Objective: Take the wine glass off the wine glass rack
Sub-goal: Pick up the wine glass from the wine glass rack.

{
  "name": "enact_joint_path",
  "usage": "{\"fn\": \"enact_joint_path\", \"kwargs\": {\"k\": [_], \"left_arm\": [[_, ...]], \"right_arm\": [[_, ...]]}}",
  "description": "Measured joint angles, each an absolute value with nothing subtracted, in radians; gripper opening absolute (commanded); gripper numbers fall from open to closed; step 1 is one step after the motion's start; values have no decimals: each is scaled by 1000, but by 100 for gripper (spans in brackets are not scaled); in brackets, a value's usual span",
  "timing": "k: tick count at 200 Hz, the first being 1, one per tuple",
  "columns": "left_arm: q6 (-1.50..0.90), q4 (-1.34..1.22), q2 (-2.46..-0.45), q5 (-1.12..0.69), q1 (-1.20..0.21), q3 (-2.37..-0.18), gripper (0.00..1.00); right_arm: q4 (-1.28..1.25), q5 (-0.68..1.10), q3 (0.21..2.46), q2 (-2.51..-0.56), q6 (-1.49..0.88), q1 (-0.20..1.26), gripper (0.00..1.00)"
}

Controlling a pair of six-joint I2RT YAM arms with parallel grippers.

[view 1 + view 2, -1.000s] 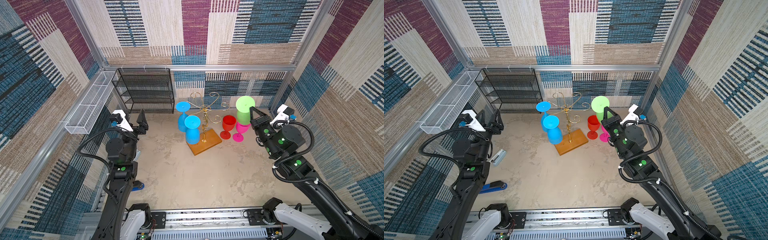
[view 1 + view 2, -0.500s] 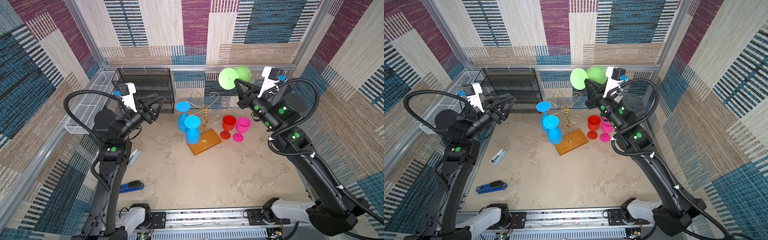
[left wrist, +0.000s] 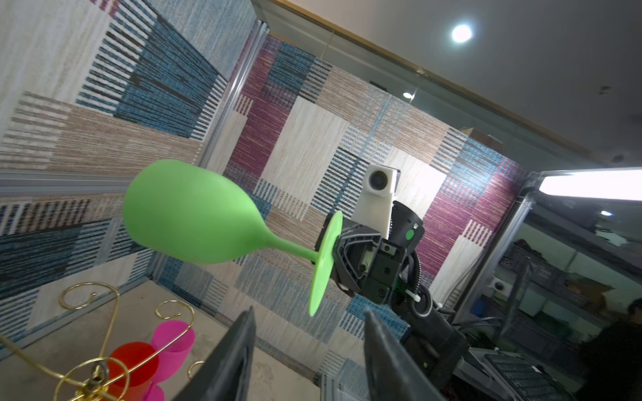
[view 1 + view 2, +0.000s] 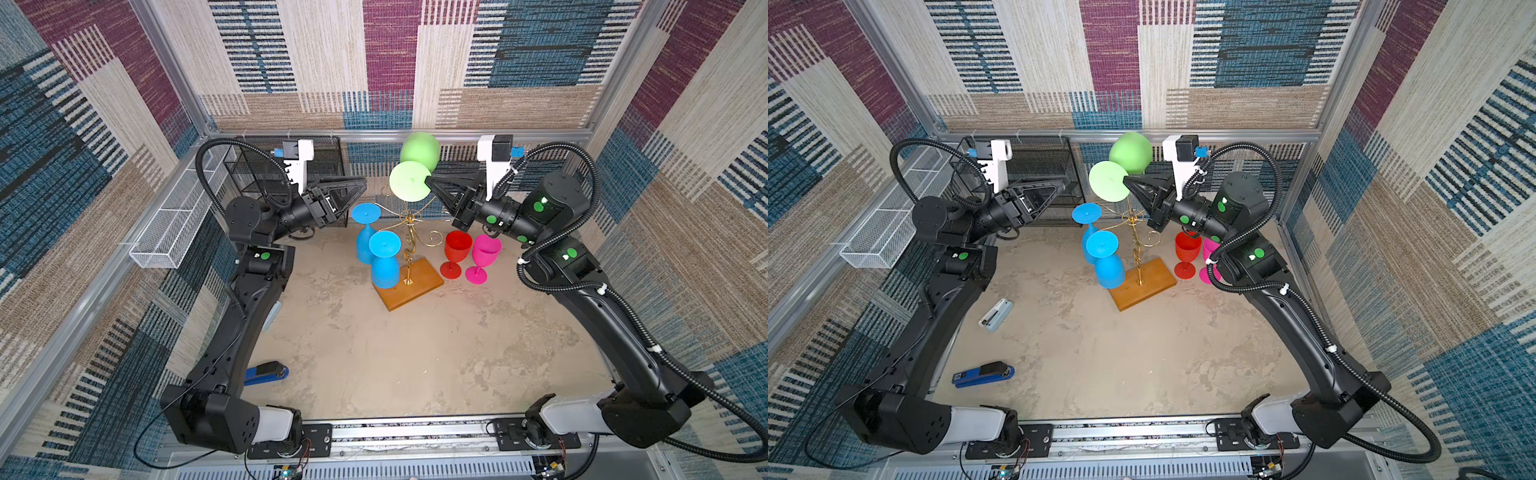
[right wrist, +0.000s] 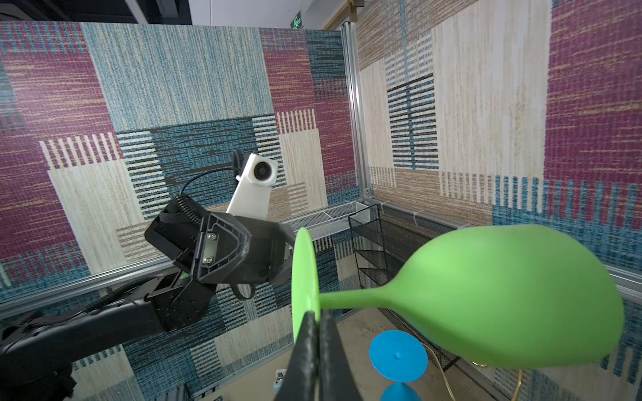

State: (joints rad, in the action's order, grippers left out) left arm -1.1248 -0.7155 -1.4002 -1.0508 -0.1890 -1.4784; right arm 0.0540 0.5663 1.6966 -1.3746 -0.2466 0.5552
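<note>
The green wine glass (image 4: 419, 151) (image 4: 1130, 153) lies sideways in the air, high above the wine glass rack (image 4: 411, 232) (image 4: 1136, 241). My right gripper (image 4: 428, 180) (image 5: 317, 314) is shut on the rim of its round foot, and the bowl (image 5: 503, 295) points toward the back wall. The rack is gold wire on an orange-brown wooden base. Two blue glasses (image 4: 384, 259) hang upside down on it. My left gripper (image 4: 361, 183) (image 3: 309, 317) is raised left of the rack and faces the green glass (image 3: 191, 211). It is open, a short way from the foot, with nothing between its fingers.
A red glass (image 4: 457, 249) and a pink glass (image 4: 484, 253) stand upright right of the rack, under my right wrist. A black mesh shelf (image 4: 266, 174) and a white wire basket (image 4: 178, 224) stand at the back left. Two staplers (image 4: 984, 374) (image 4: 995, 314) lie at the front left.
My right arm has lifted the green glass up and leftward, tipping it sideways over the rack. My left arm has risen and swung right toward it, its jaws narrowing.
</note>
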Motion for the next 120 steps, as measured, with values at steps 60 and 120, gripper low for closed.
{"fn": "enact_joint_path", "kwargs": {"k": [60,120], "left_arm": [[-1153,-737,-1418,-1082,-239,-1487,48],[-1093,-668,-1396,-1074,-260,-1466,26]], "right_arm": [[3,614,1692,-1412,-280,588,0],[-16,617,1705,-1459,-289,627,0]]}}
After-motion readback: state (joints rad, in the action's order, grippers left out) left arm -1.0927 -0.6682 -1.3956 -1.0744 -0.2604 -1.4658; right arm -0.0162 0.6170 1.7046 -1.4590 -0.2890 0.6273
